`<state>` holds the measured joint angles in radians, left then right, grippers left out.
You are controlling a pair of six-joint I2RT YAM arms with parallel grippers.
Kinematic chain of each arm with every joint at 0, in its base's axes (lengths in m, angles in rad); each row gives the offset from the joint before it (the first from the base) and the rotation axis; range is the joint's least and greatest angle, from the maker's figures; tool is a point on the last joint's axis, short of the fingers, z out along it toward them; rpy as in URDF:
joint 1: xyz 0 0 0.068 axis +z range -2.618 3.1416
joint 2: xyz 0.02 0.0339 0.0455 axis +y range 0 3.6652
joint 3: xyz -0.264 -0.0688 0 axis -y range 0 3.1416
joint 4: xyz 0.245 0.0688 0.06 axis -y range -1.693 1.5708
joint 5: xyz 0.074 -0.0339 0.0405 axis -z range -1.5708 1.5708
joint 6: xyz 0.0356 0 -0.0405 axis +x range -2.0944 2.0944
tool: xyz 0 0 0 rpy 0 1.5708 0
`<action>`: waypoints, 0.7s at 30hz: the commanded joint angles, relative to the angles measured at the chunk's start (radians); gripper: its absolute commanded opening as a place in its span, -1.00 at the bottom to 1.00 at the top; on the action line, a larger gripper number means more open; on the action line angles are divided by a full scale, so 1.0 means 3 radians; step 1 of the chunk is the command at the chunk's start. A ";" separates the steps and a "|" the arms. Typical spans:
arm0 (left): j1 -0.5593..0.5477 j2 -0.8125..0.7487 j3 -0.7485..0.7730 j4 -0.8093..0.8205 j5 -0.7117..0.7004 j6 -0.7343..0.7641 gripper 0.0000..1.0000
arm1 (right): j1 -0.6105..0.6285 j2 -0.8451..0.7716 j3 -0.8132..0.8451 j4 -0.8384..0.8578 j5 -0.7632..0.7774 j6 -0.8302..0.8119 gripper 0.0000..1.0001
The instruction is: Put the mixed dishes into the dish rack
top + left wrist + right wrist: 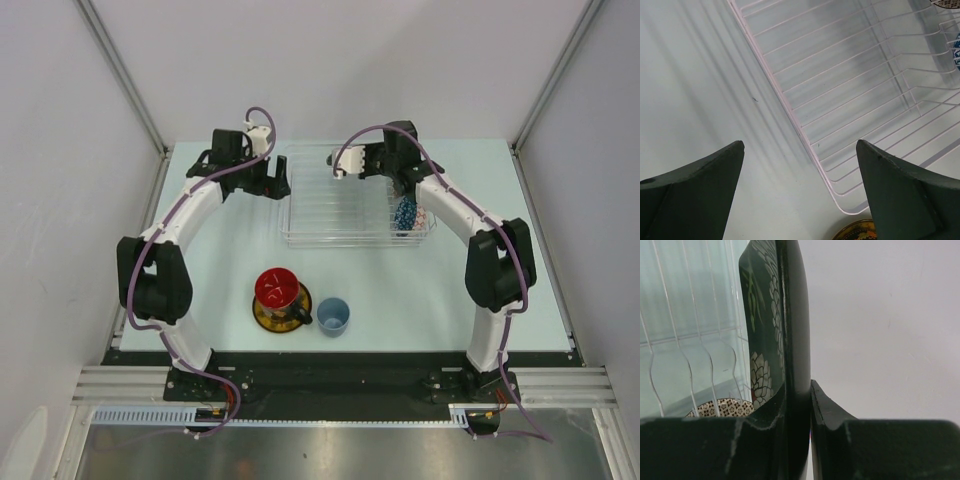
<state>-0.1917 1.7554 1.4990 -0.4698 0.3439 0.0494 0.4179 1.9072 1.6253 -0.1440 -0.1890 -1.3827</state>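
Observation:
The clear dish rack [340,215] lies at the table's middle back. My right gripper [402,192] is over its back middle, shut on the black floral square plate [765,315], which it holds on edge above the ribs [690,340]. The blue patterned bowl [405,213] and the small red-white patterned bowl [422,217] stand in the rack's right end; a brown-spotted cream dish shows in the right wrist view [727,407]. My left gripper [280,185] is open and empty beside the rack's left rim [790,107]. The dark red-lined mug [277,290] sits on the yellow-brown saucer [262,315]. The light blue cup [333,316] stands just right of them.
White walls with metal posts close in the table on the left, back and right. The black base rail [330,375] with both arm bases runs along the near edge. The saucer's rim [857,231] shows at the bottom of the left wrist view.

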 commanded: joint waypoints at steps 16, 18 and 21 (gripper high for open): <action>0.0010 -0.0037 -0.0124 0.0201 0.0055 -0.0062 0.99 | -0.0125 -0.0201 0.0340 0.0920 -0.0030 -0.0065 -1.00; 0.0010 -0.0037 -0.0129 0.0201 0.0050 -0.0062 0.99 | -0.0130 -0.0196 0.0355 0.0910 -0.0024 -0.0085 -1.00; 0.0015 -0.0037 -0.0134 0.0206 0.0050 -0.0062 1.00 | -0.0135 -0.0191 0.0376 0.0894 -0.0019 -0.0100 -1.00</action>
<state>-0.1917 1.7554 1.4673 -0.4355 0.3443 0.0490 0.3828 1.9087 1.6352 -0.0826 -0.1921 -1.3785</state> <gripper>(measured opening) 0.996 0.197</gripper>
